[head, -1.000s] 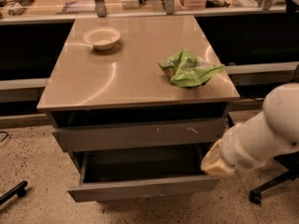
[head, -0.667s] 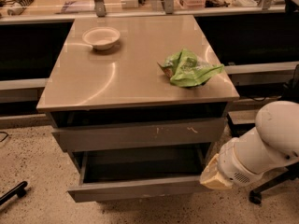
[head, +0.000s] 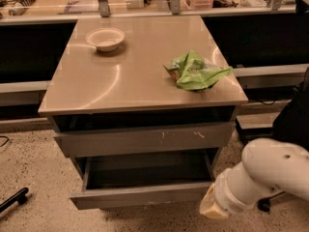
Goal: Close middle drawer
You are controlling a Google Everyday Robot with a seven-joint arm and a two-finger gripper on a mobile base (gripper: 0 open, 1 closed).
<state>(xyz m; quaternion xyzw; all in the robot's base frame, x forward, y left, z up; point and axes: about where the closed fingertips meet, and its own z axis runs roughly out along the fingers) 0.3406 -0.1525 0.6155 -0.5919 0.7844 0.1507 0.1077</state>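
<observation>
The middle drawer is pulled out, with a plain grey front and a dark inside. Above it is the grey drawer front with pale scratch marks, standing slightly proud of the cabinet. My white arm reaches in from the lower right. The gripper is a cream-coloured end, low down just off the right end of the middle drawer's front. I cannot tell if it touches the drawer.
On the cabinet top stand a white bowl at the back left and a crumpled green bag near the right edge. A black chair base is at the right. A dark chair leg stands on the speckled floor at the left.
My arm and gripper have dropped lower, from beside the drawer's right side to the level of its front. The drawer has not visibly moved.
</observation>
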